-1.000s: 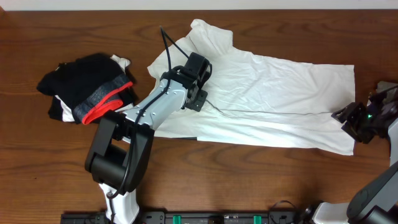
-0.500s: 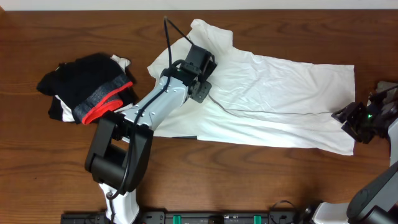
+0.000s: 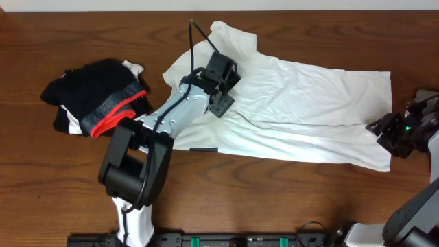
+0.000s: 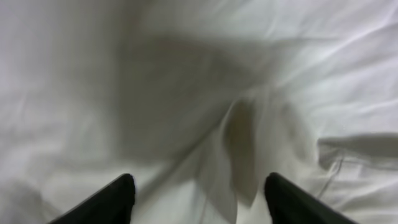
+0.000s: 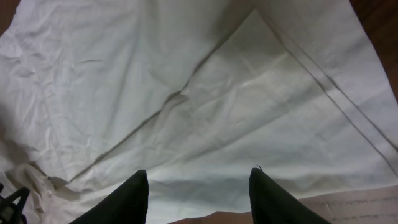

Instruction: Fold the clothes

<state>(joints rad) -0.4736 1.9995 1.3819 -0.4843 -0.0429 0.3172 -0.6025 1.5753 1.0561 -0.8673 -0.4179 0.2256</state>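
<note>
Nearest, on the table (image 3: 55, 199): the white T-shirt (image 3: 309, 103) spread lengthwise, hem to the right, a long crease through its body. At that hem, right fingers (image 3: 381, 128) parted midway and clasping nothing, probably parked there to lift that end. Further in, left fingers (image 3: 221, 103) spread wide just above a ridge of cloth near the chest, empty, likely placed for a fresh pinch. Off left, black garments (image 3: 96, 96) heaped apart, out of the way.

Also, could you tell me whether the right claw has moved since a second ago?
No. In the overhead view the right claw stays just off the T-shirt's right edge, at the same spot on the table.
</note>
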